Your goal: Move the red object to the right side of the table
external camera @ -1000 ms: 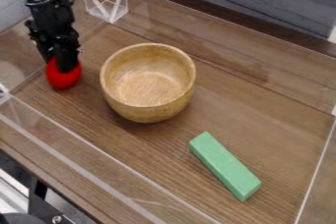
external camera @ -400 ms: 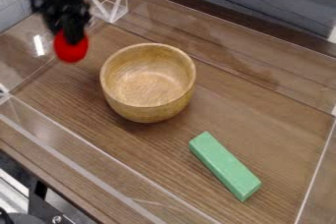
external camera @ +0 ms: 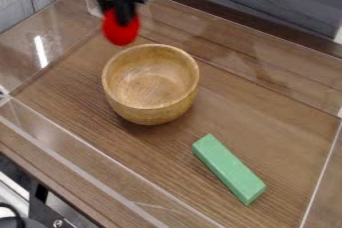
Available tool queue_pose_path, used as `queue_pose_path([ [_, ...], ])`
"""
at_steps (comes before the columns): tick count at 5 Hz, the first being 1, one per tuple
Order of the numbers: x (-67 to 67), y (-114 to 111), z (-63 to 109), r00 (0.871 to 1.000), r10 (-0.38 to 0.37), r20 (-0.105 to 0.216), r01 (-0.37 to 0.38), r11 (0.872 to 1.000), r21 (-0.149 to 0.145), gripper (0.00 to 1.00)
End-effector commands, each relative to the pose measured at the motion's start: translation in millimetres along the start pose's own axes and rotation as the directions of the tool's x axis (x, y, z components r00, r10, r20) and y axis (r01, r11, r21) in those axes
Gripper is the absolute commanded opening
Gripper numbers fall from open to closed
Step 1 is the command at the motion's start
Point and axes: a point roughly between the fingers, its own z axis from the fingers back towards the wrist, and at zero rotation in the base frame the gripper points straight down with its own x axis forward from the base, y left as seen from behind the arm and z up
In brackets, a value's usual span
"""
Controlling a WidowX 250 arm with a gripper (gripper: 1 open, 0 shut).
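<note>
Gripper: the black gripper [external camera: 120, 22] is hanging at the top of the view, pointing down, its jaws closed tight on the red object — the picture is blurred here, so the fingertips themselves are hard to make out.
Red object: the red object [external camera: 122, 31] is sitting in the gripper's grasp, lifted clear of the table, above the far rim of the wooden bowl as the camera sees it; its leafy top is not showing.
Wooden bowl: the wooden bowl [external camera: 151, 83] is standing upright near the middle of the table, nothing lying inside it.
Green block: the green block [external camera: 227, 168] is lying flat toward the near right part of the table, well apart from the bowl and running diagonally.
Table: the table [external camera: 274, 102] is showing brown wood grain, with clear acrylic walls [external camera: 34, 112] standing along its edges — the right side is holding only the block.
</note>
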Motion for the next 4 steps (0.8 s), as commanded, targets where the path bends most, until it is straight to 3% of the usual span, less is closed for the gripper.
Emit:
queue_pose_path([
  [1,4.0,-35.7,8.2,0.993,-0.101,0.053,0.101,0.995,0.000,0.00],
  [2,2.1,-73.1,-4.0,0.982,-0.181,0.044,0.182,0.983,-0.021,0.00],
  [3,4.4,-121.0,-14.0,0.940,-0.341,0.034,0.342,0.939,-0.048,0.00],
  [4,5.6,-160.6,-28.1,0.878,-0.479,0.020,0.478,0.874,-0.083,0.00],
])
